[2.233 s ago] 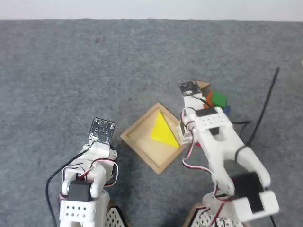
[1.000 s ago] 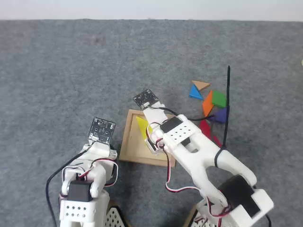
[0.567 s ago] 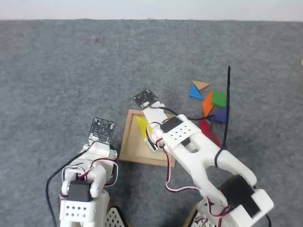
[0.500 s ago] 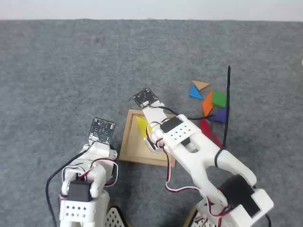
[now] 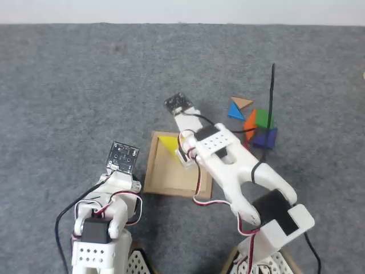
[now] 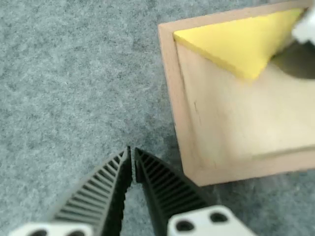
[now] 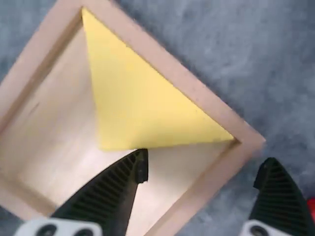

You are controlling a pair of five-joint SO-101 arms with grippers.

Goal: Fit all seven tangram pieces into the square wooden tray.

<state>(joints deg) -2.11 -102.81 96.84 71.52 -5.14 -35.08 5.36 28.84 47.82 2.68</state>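
Nearest, on the left, the left gripper [image 6: 131, 150] hangs just short of the tray's near left corner with its fingers pressed together on nothing, and it has not stirred over the last couple of seconds. The tray [image 5: 171, 182] has changed most. A moment back it sat as a diamond farther right; now it lies squared up on the grey mat [image 5: 85, 85], shifted left towards the middle between the two arms. The right arm, which began off the tray's right side, has swung across it and in the last half second stretched farther out. The right gripper [image 7: 204, 167] is spread wide and holds nothing, one finger inside the tray at the edge of the yellow triangle [image 5: 169, 141], the other outside the rim over the mat. The triangle has slid with it and now sits tucked into the tray's far left corner, its long edge against the far wall. That looks like one piece seated, with room for the rest. Farther off to the right, well apart from the tray, lie the purple piece [image 5: 266, 137], orange piece [image 5: 250, 121], green piece [image 5: 263, 118], blue triangle [image 5: 235, 112] and tan triangle [image 5: 242, 102], not yet placed.
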